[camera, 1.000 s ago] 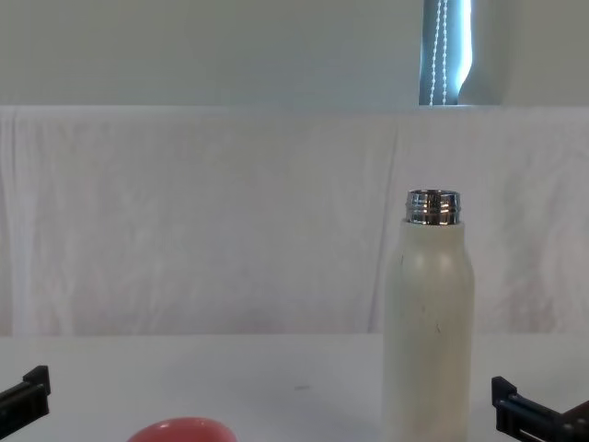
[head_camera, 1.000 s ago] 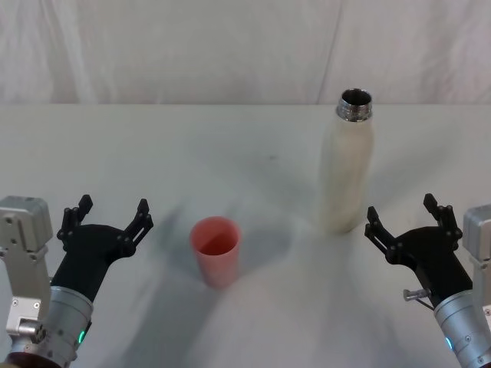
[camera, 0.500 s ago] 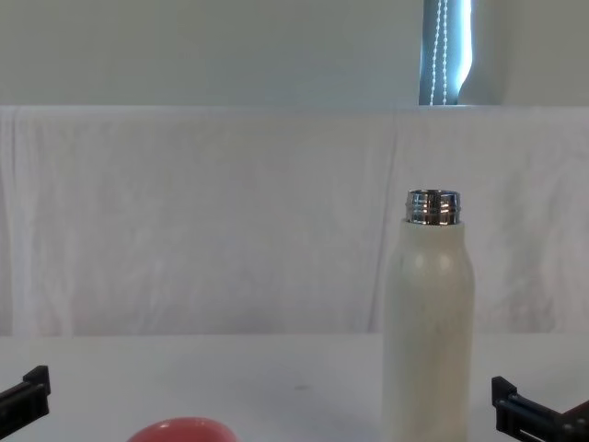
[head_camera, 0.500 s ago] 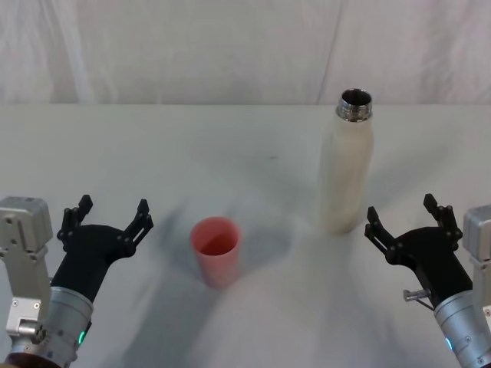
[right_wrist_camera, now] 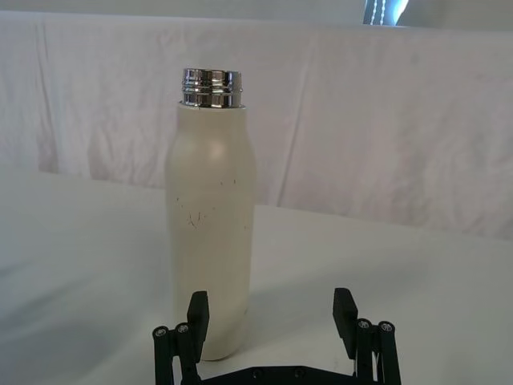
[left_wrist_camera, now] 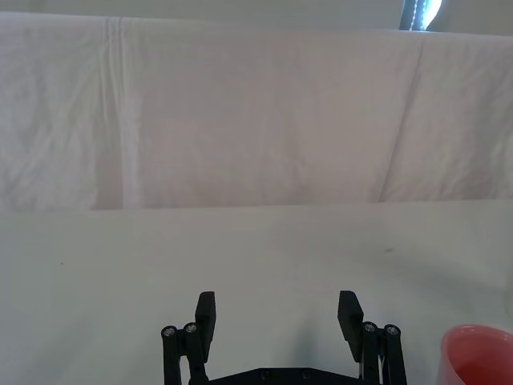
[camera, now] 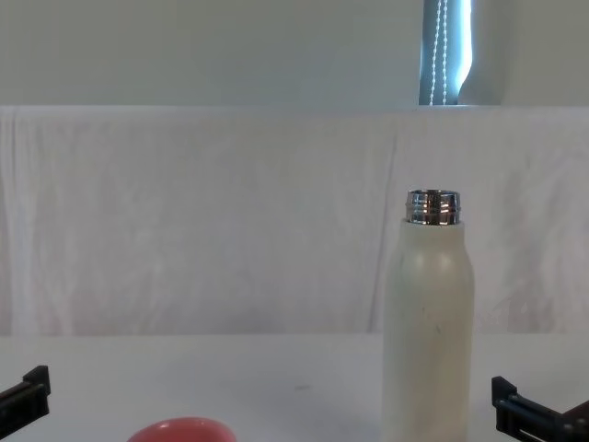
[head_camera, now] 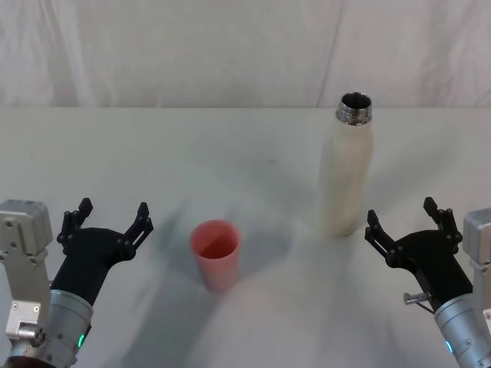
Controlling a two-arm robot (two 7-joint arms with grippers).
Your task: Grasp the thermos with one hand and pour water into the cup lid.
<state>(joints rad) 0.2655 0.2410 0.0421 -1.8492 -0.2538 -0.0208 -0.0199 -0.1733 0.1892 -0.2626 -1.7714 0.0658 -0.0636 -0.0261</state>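
Note:
The cream-white thermos (head_camera: 346, 175) stands upright on the table's right half, its chrome neck uncapped; it rises tall in the chest view (camera: 428, 322) and in the right wrist view (right_wrist_camera: 210, 216). The coral-red cup lid (head_camera: 216, 251) stands mouth-up near the middle front; its rim peeks into the chest view (camera: 181, 430) and the left wrist view (left_wrist_camera: 479, 355). My right gripper (head_camera: 403, 219) (right_wrist_camera: 271, 313) is open, just in front of and to the right of the thermos, apart from it. My left gripper (head_camera: 108, 218) (left_wrist_camera: 277, 311) is open, left of the cup lid, holding nothing.
The white table (head_camera: 192, 153) runs back to a white cloth backdrop (head_camera: 230, 46). A small dark speck (head_camera: 270, 160) marks the tabletop behind the cup lid.
Both grippers have stayed where they were. Thermos and cup lid have not moved.

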